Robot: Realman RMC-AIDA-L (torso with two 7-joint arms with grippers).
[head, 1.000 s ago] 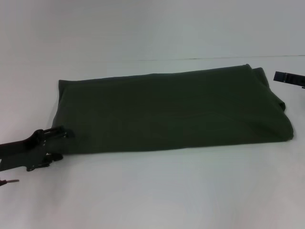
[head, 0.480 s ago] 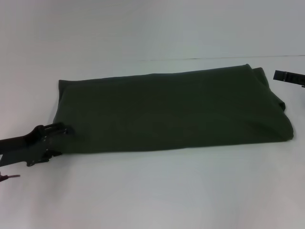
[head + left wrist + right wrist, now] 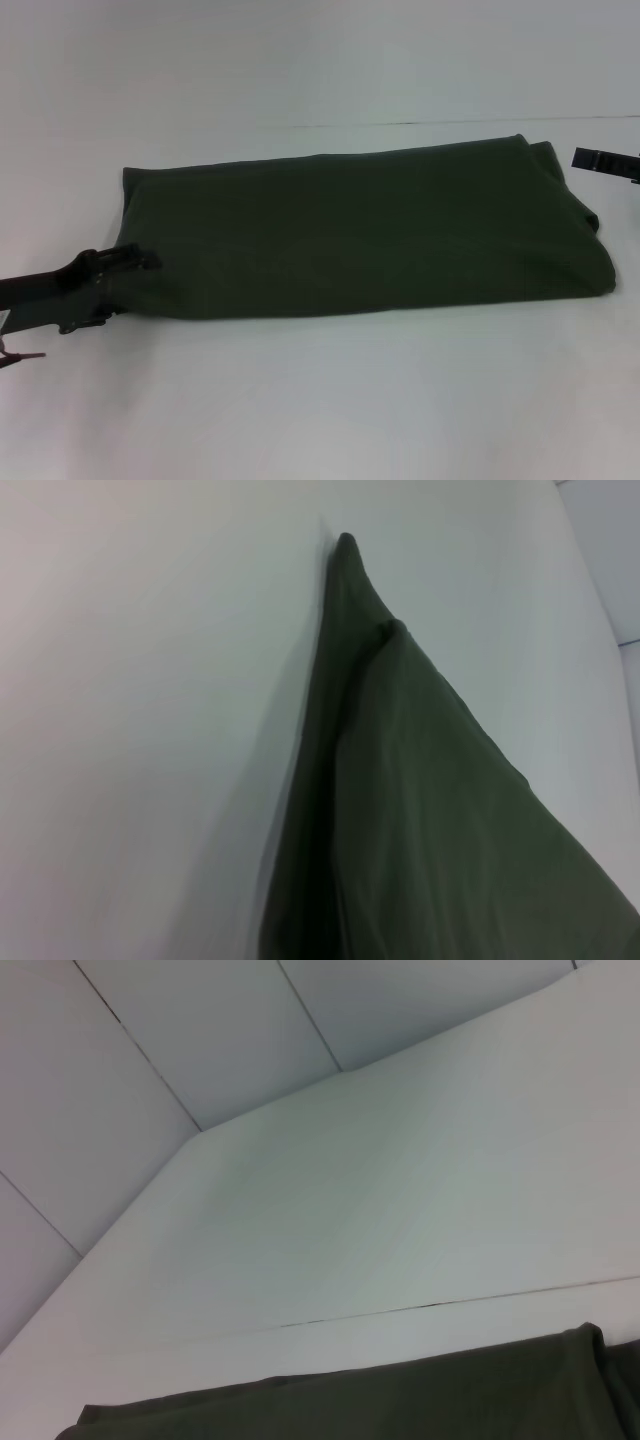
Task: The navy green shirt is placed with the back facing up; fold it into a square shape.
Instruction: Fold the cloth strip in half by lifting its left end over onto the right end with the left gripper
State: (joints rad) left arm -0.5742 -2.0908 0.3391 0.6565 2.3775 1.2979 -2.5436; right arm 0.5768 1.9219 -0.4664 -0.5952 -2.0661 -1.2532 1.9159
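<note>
The dark green shirt (image 3: pixel 360 235) lies on the white table (image 3: pixel 330 400) as a long folded band, its plain side up, running from the robot's left across to its right and angled slightly away toward the far right. Its near edge is a fairly straight fold line, while the right end is rounded and thicker, with layers of cloth showing one over another. The left tool (image 3: pixel 128 268) sits low at the shirt's left end, at the near corner, its black fingertips touching or just overlapping the cloth edge there; from the head view it is hard to say whether cloth lies between the fingers, and I cannot tell how far apart they stand. Its arm reaches in from the left border of that view, close above the table. In the left wrist view the shirt (image 3: pixel 420 810) fills the lower part as a dark wedge with a raised fold ridge, narrowing to a point against the pale table (image 3: pixel 150 730). The right tool (image 3: pixel 605 163) rests well off at the right border, beside the shirt's far right corner but apart from it; only a dark sliver shows, so its opening is unclear. The right wrist view shows the shirt's edge (image 3: pixel 400 1400) along the bottom, with the table (image 3: pixel 380 1220) beyond.
</note>
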